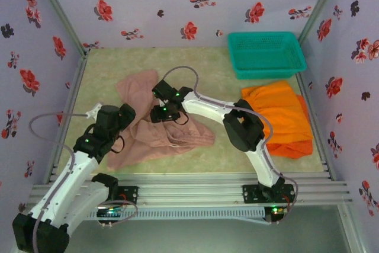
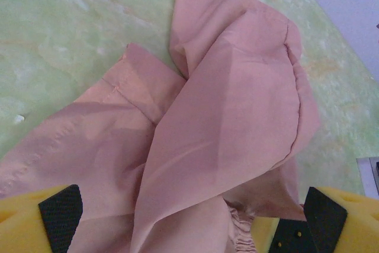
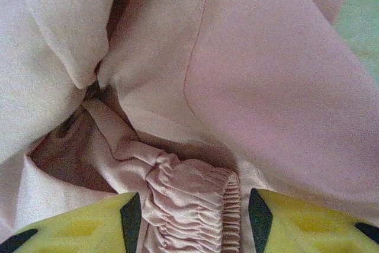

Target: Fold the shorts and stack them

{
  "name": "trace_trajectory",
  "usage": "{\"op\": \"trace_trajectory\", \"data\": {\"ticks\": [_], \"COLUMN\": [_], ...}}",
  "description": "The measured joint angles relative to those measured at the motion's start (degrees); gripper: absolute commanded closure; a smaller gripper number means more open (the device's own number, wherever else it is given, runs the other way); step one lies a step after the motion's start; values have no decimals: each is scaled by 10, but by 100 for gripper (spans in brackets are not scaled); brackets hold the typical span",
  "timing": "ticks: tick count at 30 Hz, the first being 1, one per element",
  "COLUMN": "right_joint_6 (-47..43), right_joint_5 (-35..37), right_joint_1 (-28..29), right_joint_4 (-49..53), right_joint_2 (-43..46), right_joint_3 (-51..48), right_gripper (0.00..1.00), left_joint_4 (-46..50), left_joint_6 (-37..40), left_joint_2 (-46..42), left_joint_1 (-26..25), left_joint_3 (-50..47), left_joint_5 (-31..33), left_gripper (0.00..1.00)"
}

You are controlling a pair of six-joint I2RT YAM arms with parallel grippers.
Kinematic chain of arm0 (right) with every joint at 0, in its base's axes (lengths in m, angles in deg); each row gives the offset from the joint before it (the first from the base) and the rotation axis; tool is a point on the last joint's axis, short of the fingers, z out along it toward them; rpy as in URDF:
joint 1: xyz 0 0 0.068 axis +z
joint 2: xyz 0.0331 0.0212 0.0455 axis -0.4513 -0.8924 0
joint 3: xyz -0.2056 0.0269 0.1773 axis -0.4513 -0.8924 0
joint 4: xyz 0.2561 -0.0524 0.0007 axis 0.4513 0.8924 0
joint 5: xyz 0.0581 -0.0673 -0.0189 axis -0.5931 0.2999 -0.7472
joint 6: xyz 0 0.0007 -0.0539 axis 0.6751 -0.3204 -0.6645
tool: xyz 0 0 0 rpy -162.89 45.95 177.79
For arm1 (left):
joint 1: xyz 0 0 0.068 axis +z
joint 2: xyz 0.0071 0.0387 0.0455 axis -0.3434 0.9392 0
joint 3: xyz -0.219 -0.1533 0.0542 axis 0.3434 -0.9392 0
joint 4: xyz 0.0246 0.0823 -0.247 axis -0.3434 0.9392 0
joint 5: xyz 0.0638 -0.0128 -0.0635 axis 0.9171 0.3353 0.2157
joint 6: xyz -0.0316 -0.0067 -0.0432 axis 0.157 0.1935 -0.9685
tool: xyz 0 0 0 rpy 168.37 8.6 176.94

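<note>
Rail (image 1: 195, 183) with both arm bases runs along the near edge. Left arm reaches up from the near left corner. Left claw (image 2: 189, 229) is wide apart, its yellow fingers with black pads sit at the two bottom corners of the wrist view, nothing is between them, and it hangs over the near-left part of the pink shorts (image 1: 139, 90) with no contact visible. Pink shorts lie crumpled and unfolded on the green marbled table (image 1: 219, 69), left of centre, with one leg flopped toward the back and the rest bunched toward the near side. In the left wrist view a leg hem shows and one cloth layer is folded over another. Right arm bends in from the near right, elbow over mid table, wrist over the middle of the pink shorts. Right claw (image 3: 195, 217) is at a medium gap and points down into the cloth. Gathered waistband (image 3: 192, 202) sits between its fingers and nearly fills the gap. Can't tell if it is pinched or just straddled. Orange shorts (image 1: 278, 117) lie further right as a flat pile near the right wall, well apart from the pink ones and with no claw on them. Teal basket (image 1: 272, 70) is behind the orange pile in the far right corner. Its inside is empty. Floral walls (image 1: 177, 4) close the back and sides.
</note>
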Motion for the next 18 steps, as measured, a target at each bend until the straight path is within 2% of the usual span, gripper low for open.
{"op": "trace_trajectory", "data": {"ticks": [7,10,15,18], "right_joint_6": [21,28,36,43], "right_joint_5": [-17,-23,-34,-36], "right_joint_1": [0,0,0,0], "right_joint_4": [6,9,10,10], "right_joint_2": [-33,-39,-42,-42], "right_joint_3": [22,23,23,22], "right_gripper": [51,59,90,98], "left_joint_4": [0,0,0,1], "left_joint_6": [0,0,0,-3], "left_joint_2": [-13,-17,-18,-21], "left_joint_1": [5,7,7,8], "left_joint_3": [-11,-13,-16,-21], "left_joint_5": [-2,-2,-2,-2], "left_gripper": [1,1,1,1]}}
